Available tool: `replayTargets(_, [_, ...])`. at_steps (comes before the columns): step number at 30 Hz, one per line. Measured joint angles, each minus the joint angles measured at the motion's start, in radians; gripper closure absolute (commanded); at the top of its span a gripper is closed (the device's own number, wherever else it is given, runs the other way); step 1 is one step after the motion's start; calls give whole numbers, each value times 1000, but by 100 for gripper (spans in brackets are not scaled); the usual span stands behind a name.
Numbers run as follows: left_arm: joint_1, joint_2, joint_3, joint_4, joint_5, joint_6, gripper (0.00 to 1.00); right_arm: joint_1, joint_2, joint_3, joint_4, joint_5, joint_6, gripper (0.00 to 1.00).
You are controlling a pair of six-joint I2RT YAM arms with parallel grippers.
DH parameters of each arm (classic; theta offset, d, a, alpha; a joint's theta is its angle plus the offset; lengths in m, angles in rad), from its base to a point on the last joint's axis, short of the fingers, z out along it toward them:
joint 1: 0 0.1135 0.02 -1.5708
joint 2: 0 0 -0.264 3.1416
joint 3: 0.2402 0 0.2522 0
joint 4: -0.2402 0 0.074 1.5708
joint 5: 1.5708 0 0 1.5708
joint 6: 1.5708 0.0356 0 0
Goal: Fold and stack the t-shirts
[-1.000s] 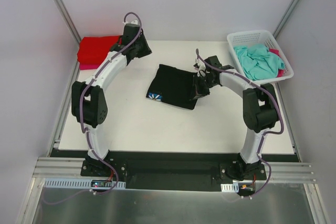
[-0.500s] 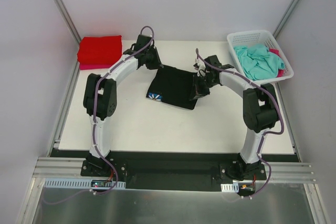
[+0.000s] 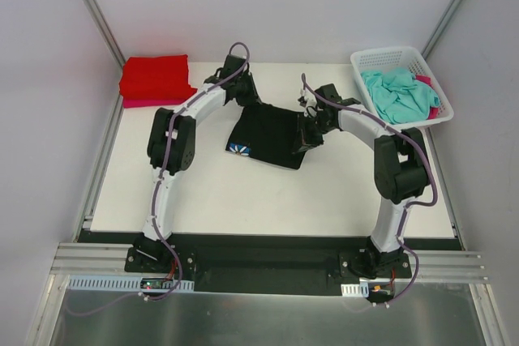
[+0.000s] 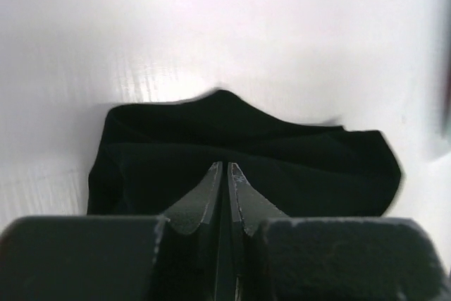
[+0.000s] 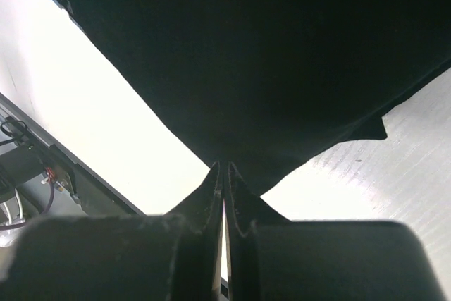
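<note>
The black t-shirt (image 3: 272, 129) is lying partly folded near the middle of the white counter (image 3: 243, 200), its daisy print (image 3: 238, 150) showing at the shirt's 7 o'clock corner. The left tool (image 4: 227, 168) is hanging at the shirt's 11 o'clock edge with its fingers pressed together, only a thin slit between them; its wrist camera is showing the tips over the dark cloth, and nothing seems gripped. The right tool (image 5: 224, 167) is sitting at the shirt's 3 o'clock edge, fingers closed narrow, and the cloth is drawing to a point right at the tips, but it is holding nothing. The right wrist view is showing the closed tips over the cloth. The overhead view alone is showing the surroundings: a folded red t-shirt (image 3: 154, 77) is resting at the counter's 10 o'clock corner, right beside the left arm, and a white mesh basket (image 3: 389, 56) is standing at 2 o'clock, holding a crumpled teal t-shirt (image 3: 396, 95) with a pink t-shirt (image 3: 427, 82) peeking out at its far side. Nothing is lying between the tools and the black cloth.
</note>
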Motion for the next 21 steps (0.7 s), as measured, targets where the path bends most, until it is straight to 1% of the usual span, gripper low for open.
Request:
replayTargets(5, [0,118,21,6,4,-20,95,0,20,0,0,0,-9,99])
replayTargets(9, [3,127,34,28,12,-24,95,0,30,0,-1,-1,-11,99])
replayTargets(16, [6,138,47,29,10,-21,92,0,34,0,-2,-3,-11,99])
replayTargets(19, [8,135,44,30,2,-17,83,0,34,-1,-2,-3,-11,99])
replayTargets(20, [8,125,34,35,-2,-14,74,0,34,-1,-1,-3,-11,99])
replayTargets(21, [7,113,18,36,-7,-13,70,1,32,-4,1,-3,-11,96])
